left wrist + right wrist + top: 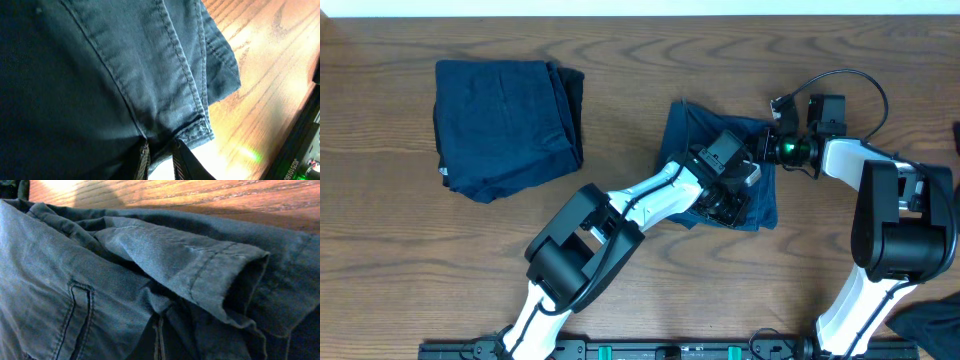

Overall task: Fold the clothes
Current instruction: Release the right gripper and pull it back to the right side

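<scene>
Left tool (725, 203) nipped onto hem of navy garment (686, 126) on worktop (620, 60), right tool (766, 150) clenched at garment's right edge, possibly on cloth; folded bundle (500, 125) well left.

no text can be read; white print on the black rail (296, 166) is too blurred to be made out.

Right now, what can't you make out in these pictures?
- Overhead: the left arm covers the middle of the navy garment, hiding its folds there.
- Overhead: something dark at the bottom right corner is cut off by the edge.
- Right wrist: tips of the right pincer are lost in shadow under cloth; whether it holds any is unclear.
- Overhead: the folded pile is too evenly dark to count its pieces.
</scene>
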`<state>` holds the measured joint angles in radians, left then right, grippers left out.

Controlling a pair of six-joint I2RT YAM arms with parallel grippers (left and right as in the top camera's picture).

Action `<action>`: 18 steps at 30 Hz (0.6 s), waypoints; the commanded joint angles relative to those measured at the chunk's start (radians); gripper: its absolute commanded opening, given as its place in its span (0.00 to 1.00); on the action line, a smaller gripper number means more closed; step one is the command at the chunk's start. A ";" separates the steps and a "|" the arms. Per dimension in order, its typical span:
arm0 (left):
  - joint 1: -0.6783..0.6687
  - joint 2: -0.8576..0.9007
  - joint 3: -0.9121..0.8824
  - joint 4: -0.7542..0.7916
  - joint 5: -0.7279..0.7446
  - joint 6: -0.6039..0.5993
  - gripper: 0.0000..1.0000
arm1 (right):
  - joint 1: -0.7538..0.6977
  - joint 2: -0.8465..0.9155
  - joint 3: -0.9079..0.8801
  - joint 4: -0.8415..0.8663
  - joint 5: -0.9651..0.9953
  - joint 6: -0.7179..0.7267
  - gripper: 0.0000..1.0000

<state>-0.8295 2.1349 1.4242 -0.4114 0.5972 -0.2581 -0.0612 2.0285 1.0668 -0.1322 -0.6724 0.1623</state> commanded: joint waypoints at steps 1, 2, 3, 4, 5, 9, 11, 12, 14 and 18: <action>-0.017 -0.042 -0.034 -0.031 0.017 0.031 0.19 | 0.001 0.080 -0.028 -0.013 0.130 -0.021 0.01; -0.017 -0.062 -0.034 -0.031 0.016 0.034 0.19 | -0.002 0.070 -0.023 -0.015 0.101 -0.021 0.02; -0.017 -0.080 -0.034 -0.031 0.016 0.037 0.19 | -0.005 0.056 -0.018 -0.019 0.063 -0.022 0.05; -0.017 -0.100 -0.034 -0.031 0.016 0.037 0.19 | -0.009 0.039 -0.013 -0.021 0.011 -0.023 0.11; -0.017 -0.126 -0.034 -0.030 0.016 0.037 0.19 | -0.015 0.010 -0.008 -0.020 -0.069 -0.033 0.21; -0.019 -0.184 -0.034 -0.027 0.017 0.036 0.19 | -0.047 -0.144 -0.005 -0.081 -0.200 -0.056 0.35; -0.019 -0.192 -0.034 -0.027 0.017 0.036 0.19 | -0.072 -0.235 -0.005 -0.147 -0.161 -0.055 0.46; -0.019 -0.192 -0.035 -0.024 0.016 0.036 0.19 | -0.089 -0.287 -0.005 -0.191 -0.117 -0.055 0.51; -0.019 -0.186 -0.035 -0.023 0.016 0.036 0.19 | -0.126 -0.385 -0.005 -0.281 -0.013 -0.055 0.52; -0.020 -0.164 -0.035 0.002 0.016 0.035 0.19 | -0.206 -0.544 -0.005 -0.439 0.210 -0.055 0.62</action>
<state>-0.8471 1.9499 1.3880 -0.4210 0.6029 -0.2348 -0.2173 1.5696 1.0576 -0.5201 -0.6567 0.1207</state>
